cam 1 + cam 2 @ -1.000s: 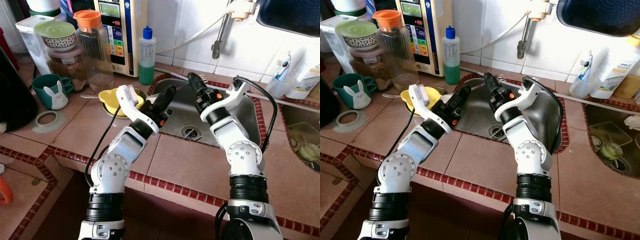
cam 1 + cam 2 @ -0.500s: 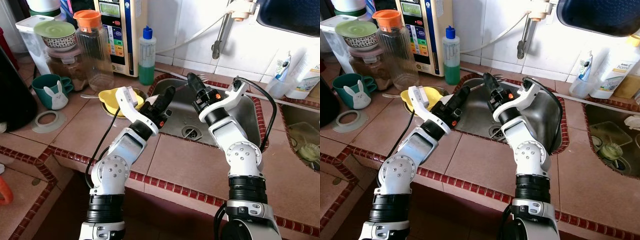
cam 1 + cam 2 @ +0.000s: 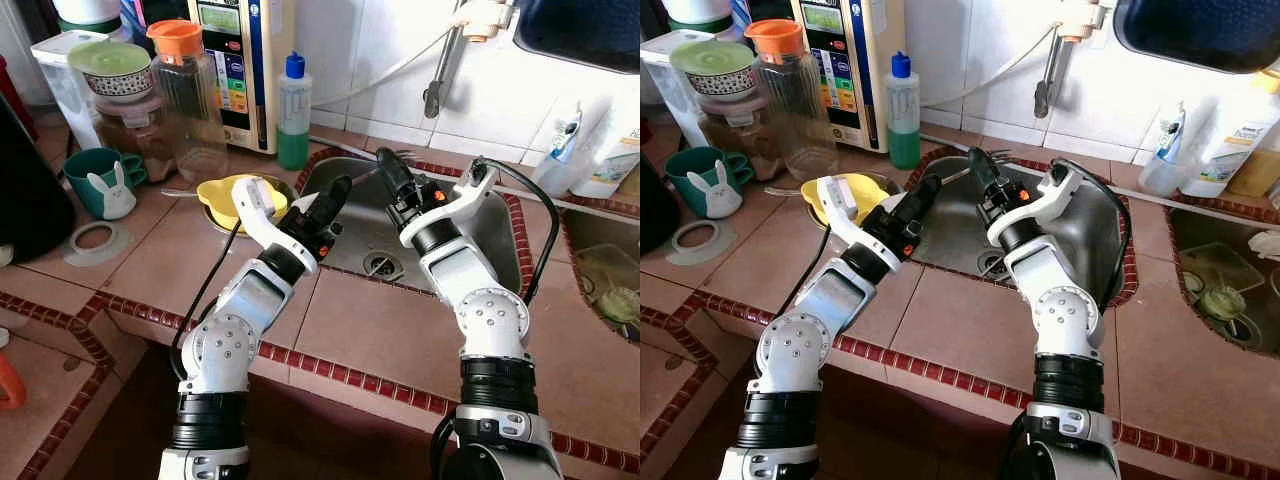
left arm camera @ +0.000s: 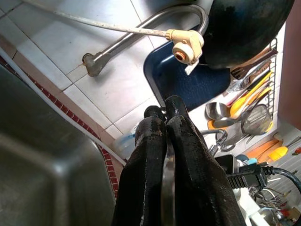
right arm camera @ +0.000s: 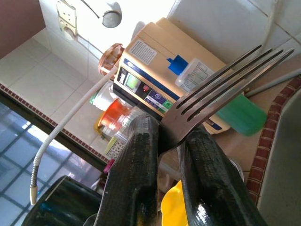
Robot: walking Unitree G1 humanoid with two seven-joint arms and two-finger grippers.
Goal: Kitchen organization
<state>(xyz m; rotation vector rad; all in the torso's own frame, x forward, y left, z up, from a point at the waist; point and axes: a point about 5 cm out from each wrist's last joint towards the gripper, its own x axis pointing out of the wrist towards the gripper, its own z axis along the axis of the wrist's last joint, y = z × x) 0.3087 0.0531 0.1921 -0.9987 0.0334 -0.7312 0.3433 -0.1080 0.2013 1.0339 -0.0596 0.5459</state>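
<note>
Over the steel sink [image 3: 470,225] we see our right gripper [image 5: 164,141] pinching a fork [image 5: 221,89]; at its nine o'clock, our left gripper [image 4: 165,141] is pressed together.

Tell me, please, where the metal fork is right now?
The metal fork is clamped in the right gripper, held above the steel sink.

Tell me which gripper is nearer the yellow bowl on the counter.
Left. The left gripper hovers at the sink edge just beside the yellow bowl; the right gripper, holding a metal fork, is farther over the basin.
</note>
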